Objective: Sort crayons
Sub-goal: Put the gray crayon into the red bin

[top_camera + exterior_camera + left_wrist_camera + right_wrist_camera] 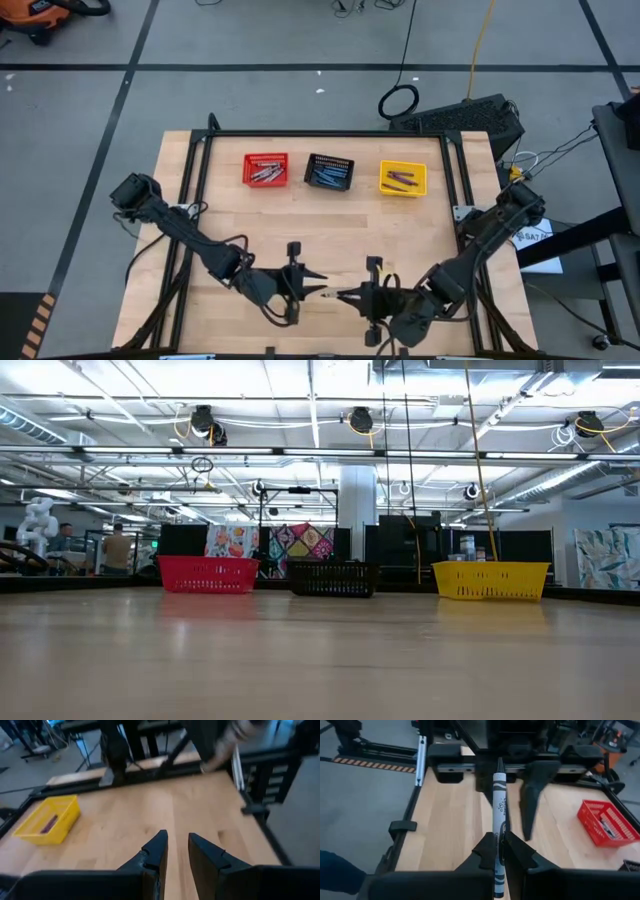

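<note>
A thin grey paper-wrapped crayon (499, 805) was seen clamped between the fingers of the right gripper (499, 851) near the front edge of the pale wooden table (300, 230), its tip directed at the left gripper (177, 851); the left gripper's fingers were held slightly apart with nothing between them, facing the right gripper closely; other crayons were noted in the red mesh basket (266, 169), black mesh basket (329, 172) and yellow mesh basket (403, 178) along the far side.
</note>
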`<state>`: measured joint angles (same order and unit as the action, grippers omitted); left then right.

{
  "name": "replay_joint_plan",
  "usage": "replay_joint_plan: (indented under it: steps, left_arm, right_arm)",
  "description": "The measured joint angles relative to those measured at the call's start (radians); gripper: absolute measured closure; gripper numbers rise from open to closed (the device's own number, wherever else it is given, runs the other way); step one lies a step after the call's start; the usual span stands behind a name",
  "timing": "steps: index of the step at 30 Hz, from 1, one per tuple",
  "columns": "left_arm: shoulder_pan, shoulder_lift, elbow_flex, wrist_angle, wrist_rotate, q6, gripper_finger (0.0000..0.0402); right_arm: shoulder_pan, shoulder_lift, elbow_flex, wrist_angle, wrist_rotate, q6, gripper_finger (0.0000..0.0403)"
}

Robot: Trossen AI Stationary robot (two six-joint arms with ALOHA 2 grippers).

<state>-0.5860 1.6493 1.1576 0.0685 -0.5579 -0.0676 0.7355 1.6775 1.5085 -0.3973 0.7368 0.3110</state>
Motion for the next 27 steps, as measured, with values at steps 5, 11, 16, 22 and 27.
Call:
replay_joint_plan:
  steps: [5, 11, 16, 22, 27]
  left_arm:
    - [0.013, 0.0, 0.0, 0.087, 0.075, -0.002, 0.0324]
    - [0.011, 0.0, 0.0, 0.182, 0.12, -0.001, 0.0324]
    - [0.016, 0.0, 0.0, 0.223, 0.117, 0.004, 0.0324]
    - [0.018, 0.0, -0.001, 0.258, 0.126, 0.023, 0.0324]
    - [0.018, 0.0, -0.001, 0.281, 0.132, 0.027, 0.0324]
  right_arm:
    - [0.008, 0.0, 0.0, 0.006, 0.049, -0.017, 0.0403]
    - [0.007, 0.0, 0.0, 0.005, 0.05, -0.017, 0.0403]
    - [0.007, 0.0, 0.0, 0.005, 0.051, -0.017, 0.0403]
    - [0.006, 0.0, 0.0, 0.005, 0.052, -0.017, 0.0403]
    - [0.003, 0.0, 0.0, 0.005, 0.052, -0.017, 0.0403]
